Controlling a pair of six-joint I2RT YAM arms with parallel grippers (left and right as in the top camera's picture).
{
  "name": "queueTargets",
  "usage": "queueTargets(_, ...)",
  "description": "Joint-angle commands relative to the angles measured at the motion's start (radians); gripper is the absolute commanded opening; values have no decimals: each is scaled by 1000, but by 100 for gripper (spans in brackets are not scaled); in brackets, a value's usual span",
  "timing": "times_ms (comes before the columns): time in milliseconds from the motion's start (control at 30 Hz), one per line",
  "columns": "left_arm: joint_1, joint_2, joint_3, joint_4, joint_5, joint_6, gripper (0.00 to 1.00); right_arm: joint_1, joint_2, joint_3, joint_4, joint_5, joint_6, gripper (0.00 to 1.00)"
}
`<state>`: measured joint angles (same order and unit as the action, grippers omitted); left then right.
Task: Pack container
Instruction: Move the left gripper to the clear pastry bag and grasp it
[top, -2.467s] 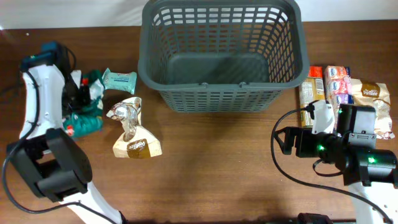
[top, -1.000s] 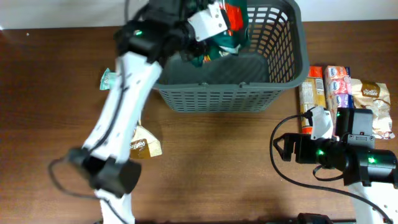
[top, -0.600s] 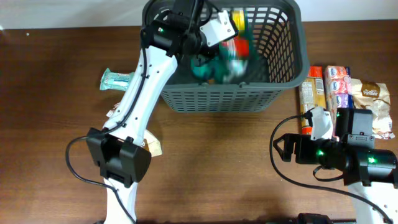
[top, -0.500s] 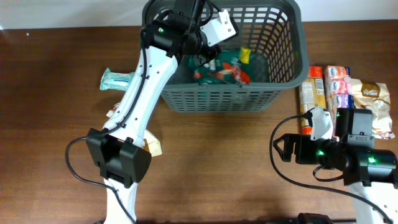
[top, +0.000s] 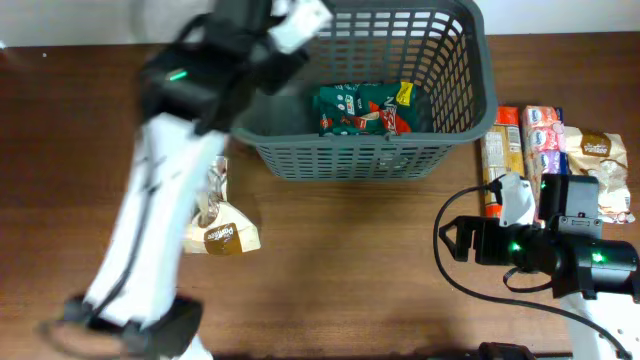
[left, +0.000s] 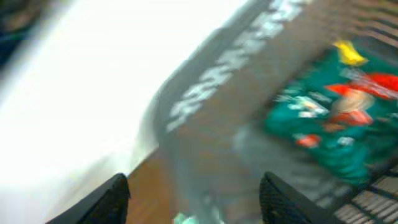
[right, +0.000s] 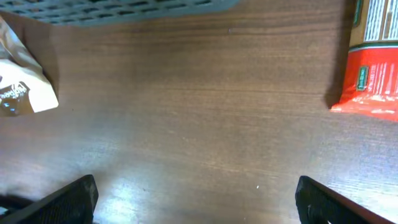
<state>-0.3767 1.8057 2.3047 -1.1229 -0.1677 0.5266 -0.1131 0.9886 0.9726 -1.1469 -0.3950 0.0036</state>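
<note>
The dark wooden table (top: 330, 260) carries the container (top: 360, 160), a grey slotted basket at the upper middle of the overhead frame. I judge the packing barely begun: one green snack pack (top: 362, 108) lies on its floor, while a brown-and-white bag (top: 215, 232) at left and a cluster of packs (top: 535, 135) at right wait outside. The overhead view blurs my left arm. Its wrist view shows the left gripper (left: 196, 199) spread wide and empty, looking over the basket's rim. The right wrist view shows the right gripper (right: 196, 199) wide and empty over bare wood, with a red pack (right: 373, 93) at the frame's right edge.
</note>
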Motion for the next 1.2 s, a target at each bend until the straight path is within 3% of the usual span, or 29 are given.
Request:
queueTargets(0,129,-112,24,-48,-109,-217,67,8,1,17,-6,-16,5,99)
queueTargets(200,420,-132,10,-268,29,-430,66,8,1,17,-18,-16,5,99)
queueTargets(467,612,-84,-210,-325,305,-437,56,8,1,17,-17,-16,5,99)
queueTargets(867,642,-84,-698,-109,457,-454,57,8,1,17,-17,-16,5,99)
queueTargets(1000,642,-84,-880,26,495,-451,69,8,1,17,-17,-16,5,99)
queueTargets(1167,641,-84,-987,79,528,-417,73,8,1,17,-17,-15,5,99)
